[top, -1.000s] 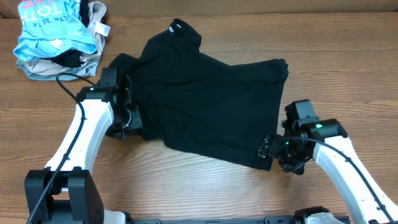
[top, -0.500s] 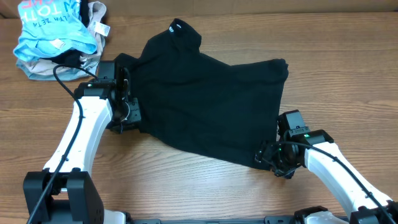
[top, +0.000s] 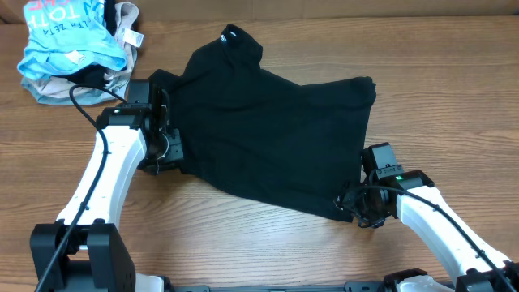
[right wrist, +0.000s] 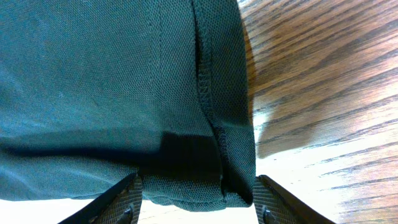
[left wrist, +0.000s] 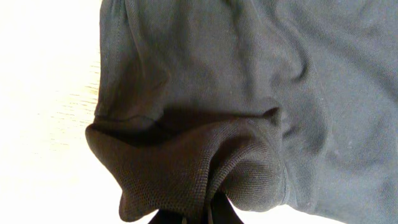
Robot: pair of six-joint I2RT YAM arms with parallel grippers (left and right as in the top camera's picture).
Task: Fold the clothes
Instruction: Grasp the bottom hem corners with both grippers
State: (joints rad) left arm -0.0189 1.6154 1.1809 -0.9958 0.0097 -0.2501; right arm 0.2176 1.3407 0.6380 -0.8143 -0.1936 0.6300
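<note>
1. Shirt (top: 276,138) lies spread mid-frame; within the last second my right gripper (top: 357,212) lowered onto its lower-right hem corner, fingers (right wrist: 127,199) spread around it
2. My left gripper (top: 166,146) crept upward, pinching bunched sleeve; once right closes, I reckon folding starts

Black knit-fabric T-shirt (right wrist: 112,74) fills most of the shot, and its stitched hem (right wrist: 211,93) runs top to bottom. Right of the shirt there's just brown wood-grain tabletop (right wrist: 323,81) with a bit of shadow. The right gripper (right wrist: 196,202) sits at the shirt's bottom edge, jaws spread wide. One dark finger (right wrist: 127,202) is on each side of the hem corner, with cloth between them.
</note>
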